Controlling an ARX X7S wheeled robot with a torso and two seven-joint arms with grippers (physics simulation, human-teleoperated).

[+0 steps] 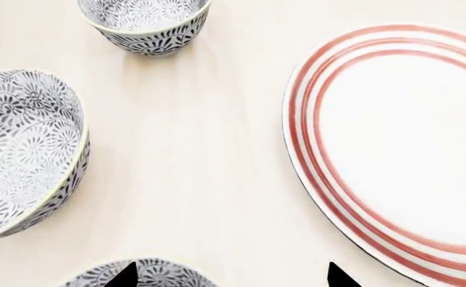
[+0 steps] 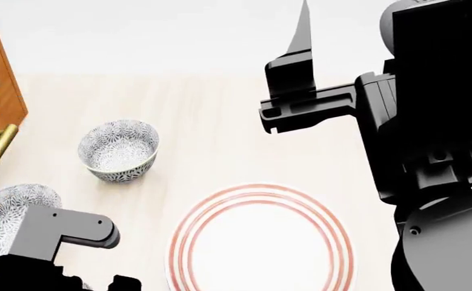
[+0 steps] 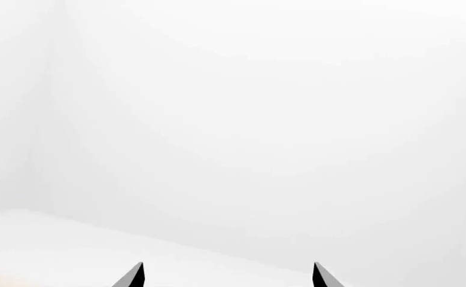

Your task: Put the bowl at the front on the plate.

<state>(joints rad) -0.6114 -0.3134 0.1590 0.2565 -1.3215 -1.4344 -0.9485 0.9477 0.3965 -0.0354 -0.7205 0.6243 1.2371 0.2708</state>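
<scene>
The bowl [image 1: 141, 276] looks rigid, glazed, slippery and chippable, so the left gripper's [image 1: 231, 276] spread fingers should pinch its rim.

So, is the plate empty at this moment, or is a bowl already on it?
Empty. The plate shows only bare white inside its red rings in the head view, and the bowls stand apart on the table.

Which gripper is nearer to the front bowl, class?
Left. The left gripper hangs open just above the front bowl, one fingertip over its rim. The right gripper is raised, pointing away from the table toward the blank wall.
</scene>
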